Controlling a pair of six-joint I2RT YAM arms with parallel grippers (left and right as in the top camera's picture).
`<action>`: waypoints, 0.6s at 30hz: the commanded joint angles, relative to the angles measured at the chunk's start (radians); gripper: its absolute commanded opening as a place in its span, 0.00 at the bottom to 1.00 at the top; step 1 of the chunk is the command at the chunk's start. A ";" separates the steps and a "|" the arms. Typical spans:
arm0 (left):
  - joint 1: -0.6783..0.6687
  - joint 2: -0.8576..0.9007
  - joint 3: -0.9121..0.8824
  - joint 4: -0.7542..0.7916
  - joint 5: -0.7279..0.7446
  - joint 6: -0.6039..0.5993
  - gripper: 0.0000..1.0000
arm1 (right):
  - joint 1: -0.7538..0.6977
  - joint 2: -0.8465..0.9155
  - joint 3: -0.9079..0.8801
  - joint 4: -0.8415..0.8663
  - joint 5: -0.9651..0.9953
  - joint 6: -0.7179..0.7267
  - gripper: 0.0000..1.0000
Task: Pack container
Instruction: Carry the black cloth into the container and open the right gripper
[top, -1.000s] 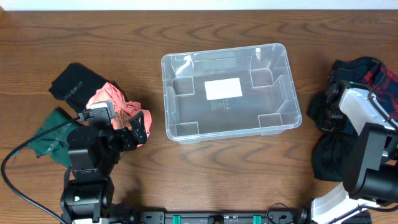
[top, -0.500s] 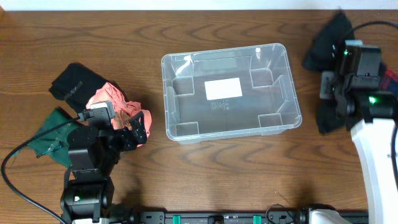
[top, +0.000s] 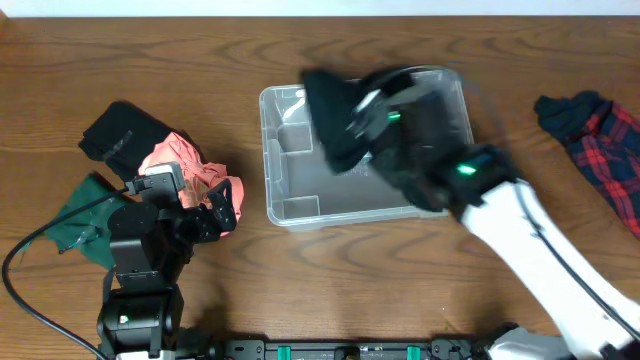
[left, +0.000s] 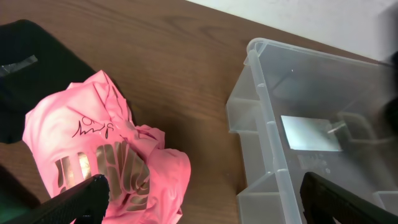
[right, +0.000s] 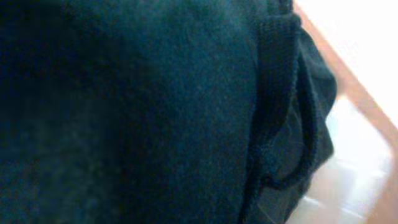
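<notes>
The clear plastic container (top: 276, 150) stands at the table's middle; its far left corner and white base label show in the left wrist view (left: 268, 124). My right gripper (top: 378, 108), blurred by motion, is over the container and shut on a black garment (top: 335, 118) that hangs above the bin's left half. That dark cloth (right: 137, 112) fills the right wrist view and hides the fingers. My left gripper (top: 215, 215) is open and empty at the near edge of a pink garment (top: 180, 165), left of the container. In the left wrist view one finger is over the pink cloth (left: 93, 143) and the other over the container's edge.
Another black garment (top: 125, 135) and a dark green cloth (top: 80, 215) lie beside the pink one at the left. A red plaid garment (top: 600, 135) lies at the far right. A black cable (top: 30, 250) trails from the left arm.
My right arm has lifted the black garment from the right-hand pile and swung it fast leftward over the container. The left arm has not moved.
</notes>
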 joint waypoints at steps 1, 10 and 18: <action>-0.003 -0.003 0.026 0.001 0.013 -0.001 0.98 | 0.044 0.093 0.005 0.002 0.017 -0.038 0.01; -0.003 -0.003 0.026 0.001 0.013 -0.001 0.98 | 0.060 0.263 0.010 0.057 0.038 0.020 0.17; -0.003 -0.003 0.026 0.001 0.013 -0.001 0.98 | 0.021 -0.021 0.066 0.095 0.213 0.079 0.99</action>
